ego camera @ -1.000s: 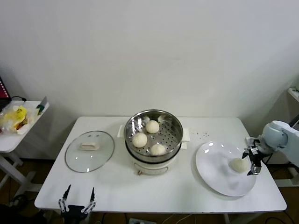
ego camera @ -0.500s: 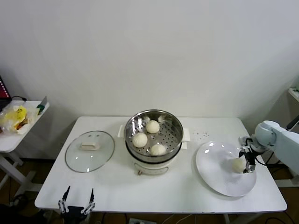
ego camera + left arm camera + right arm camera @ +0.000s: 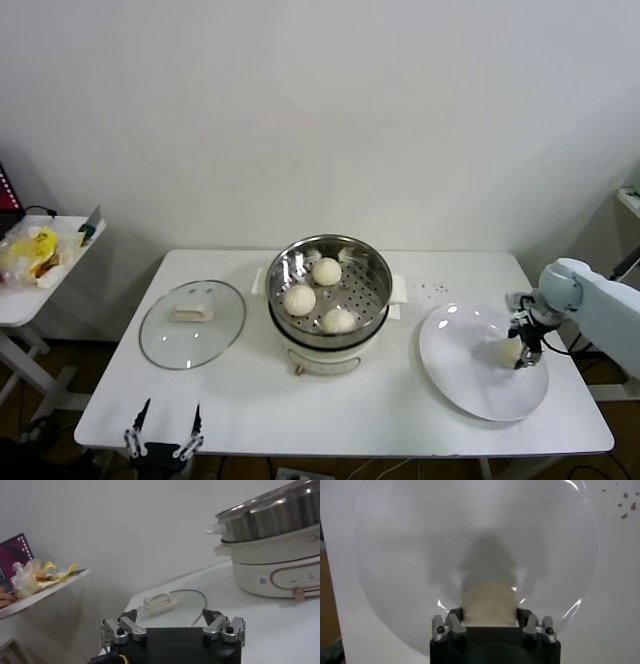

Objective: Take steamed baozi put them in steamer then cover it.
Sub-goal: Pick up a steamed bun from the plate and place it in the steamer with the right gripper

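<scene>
the steamer (image 3: 328, 290), mid-table, holds three steamed baozi (image 3: 299, 299). left of the steamer the cover (image 3: 192, 322) lies flat, not yet used. right of the steamer is the white plate (image 3: 468, 372), where a second ago the right gripper (image 3: 520, 351) stood wide around the fourth baozi (image 3: 488, 604); now its jaws have closed in on the bun's sides, so the last lift looks ready. the left gripper (image 3: 172, 628) hangs wide open and empty, nearer than the cover.

Cream-white baozi (image 3: 326, 271) are sitting in the shiny silver steamer (image 3: 372, 300), its floor dotted with holes, over a white base. A white plate (image 3: 465, 365) is lying on the white table (image 3: 250, 400), the clear cover (image 3: 192, 323) showing a white handle.
</scene>
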